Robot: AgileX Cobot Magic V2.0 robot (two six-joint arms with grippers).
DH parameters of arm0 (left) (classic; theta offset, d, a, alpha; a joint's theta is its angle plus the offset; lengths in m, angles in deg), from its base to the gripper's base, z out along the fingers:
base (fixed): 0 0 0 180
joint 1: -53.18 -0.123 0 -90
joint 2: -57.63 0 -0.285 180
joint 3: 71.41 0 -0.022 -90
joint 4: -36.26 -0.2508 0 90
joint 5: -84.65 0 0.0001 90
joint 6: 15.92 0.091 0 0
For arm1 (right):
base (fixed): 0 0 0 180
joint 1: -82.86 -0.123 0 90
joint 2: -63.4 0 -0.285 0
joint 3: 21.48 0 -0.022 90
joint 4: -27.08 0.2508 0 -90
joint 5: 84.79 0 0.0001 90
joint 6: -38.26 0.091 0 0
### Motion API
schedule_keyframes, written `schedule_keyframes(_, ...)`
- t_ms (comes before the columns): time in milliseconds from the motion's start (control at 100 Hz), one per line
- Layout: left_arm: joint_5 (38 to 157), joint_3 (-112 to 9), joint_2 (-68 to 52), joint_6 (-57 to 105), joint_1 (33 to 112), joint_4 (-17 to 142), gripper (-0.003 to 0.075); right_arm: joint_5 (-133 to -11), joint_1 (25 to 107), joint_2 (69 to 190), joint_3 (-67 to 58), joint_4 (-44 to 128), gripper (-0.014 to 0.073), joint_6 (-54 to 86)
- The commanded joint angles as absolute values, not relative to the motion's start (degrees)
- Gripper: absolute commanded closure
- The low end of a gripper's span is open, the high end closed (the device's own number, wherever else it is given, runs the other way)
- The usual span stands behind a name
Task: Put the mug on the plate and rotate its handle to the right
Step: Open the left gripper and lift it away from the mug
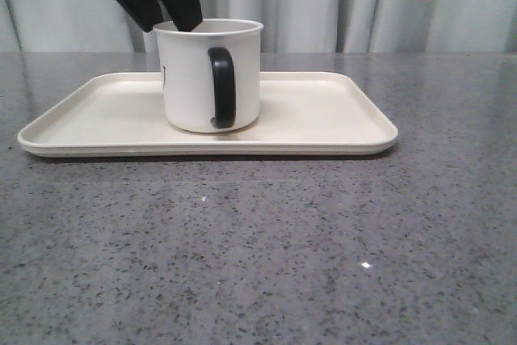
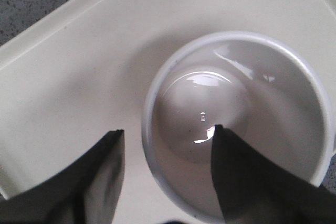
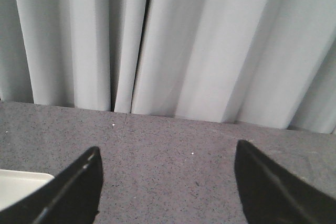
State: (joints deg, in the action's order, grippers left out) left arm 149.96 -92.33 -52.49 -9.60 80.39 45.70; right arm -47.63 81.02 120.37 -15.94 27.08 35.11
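The mug [image 1: 208,76] already stood upright on the plate [image 1: 339,131], so the placing looked done. Its handle [image 1: 221,87] faced the camera, not the right side, so the turning seemed left to do. The left gripper [image 2: 167,132] was open, its fingers astride the mug's rim. The right gripper [image 3: 167,153] was open and empty, away from the mug.
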Motion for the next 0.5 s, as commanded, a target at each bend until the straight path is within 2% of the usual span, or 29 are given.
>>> schedule_keyframes(0, 148.4, -94.3, -49.7, -9.7, 80.8, 46.9, 0.033, -51.5, 81.3, 120.1, -17.9, 26.4, 0.0062, 34.6)
schedule_keyframes(200, 149.8, -96.3, -49.7, -9.7, 80.7, 46.2, 0.033, -51.5, 81.3, 120.1, -17.9, 26.4, 0.0062, 34.6)
schedule_keyframes(490, 156.1, -107.0, -49.7, -9.7, 80.7, 42.6, 0.0331, -51.4, 81.3, 120.1, -17.9, 26.4, 0.0062, 34.6)
